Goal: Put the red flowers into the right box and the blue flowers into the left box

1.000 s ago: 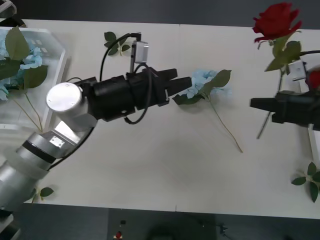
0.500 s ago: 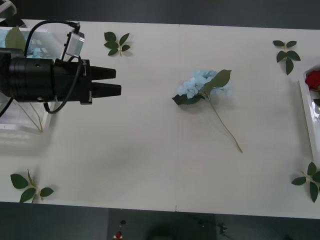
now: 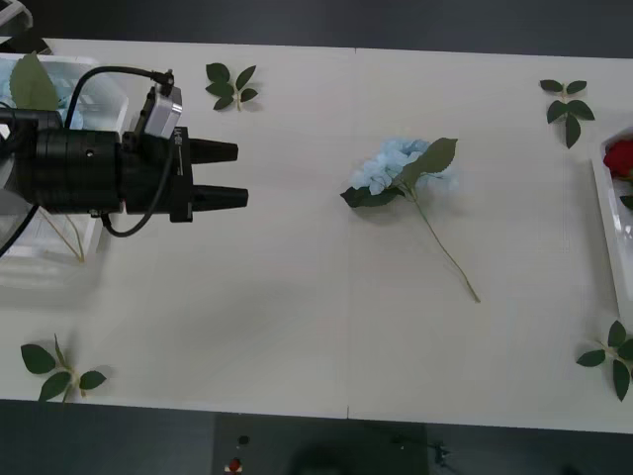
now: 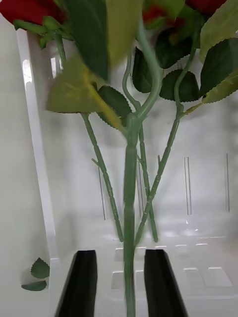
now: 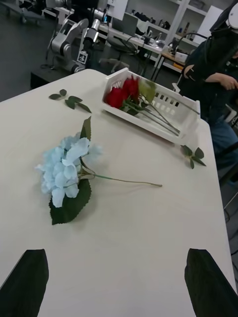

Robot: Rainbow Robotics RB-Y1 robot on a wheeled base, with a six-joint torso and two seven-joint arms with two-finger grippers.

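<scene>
Hovering over the left part of the white table (image 3: pixel 297 327) in the front view, the left gripper (image 3: pixel 229 174) points toward the table's middle with its black fingers spread wide and nothing between them. One blue flower (image 3: pixel 399 168) lies on its side at mid-table, stem trailing toward the near edge, well apart from the fingertips. Behind the arm, the left box (image 3: pixel 111 91) holds more blue flowers. At the far right, the right box (image 3: pixel 605 213) shows a thin white rim and a bit of red rose (image 3: pixel 620 156). Loose leaf sprigs (image 3: pixel 232 85) sit near the table's edges.

From the right wrist view, the right gripper (image 4: pixel 121 282) has its black fingers narrowly parted with a green rose stem (image 4: pixel 130 198) running between them, above the ribbed white floor of the right box (image 4: pixel 34 148); other rose stems cross behind. Whether the pads press the stem I cannot tell.

Through the left wrist view, the blue flower (image 5: pixel 64 171) lies ahead, and the right box (image 5: pixel 148 124) beyond it shows slotted walls and red roses (image 5: pixel 121 93). No writing is readable anywhere.
</scene>
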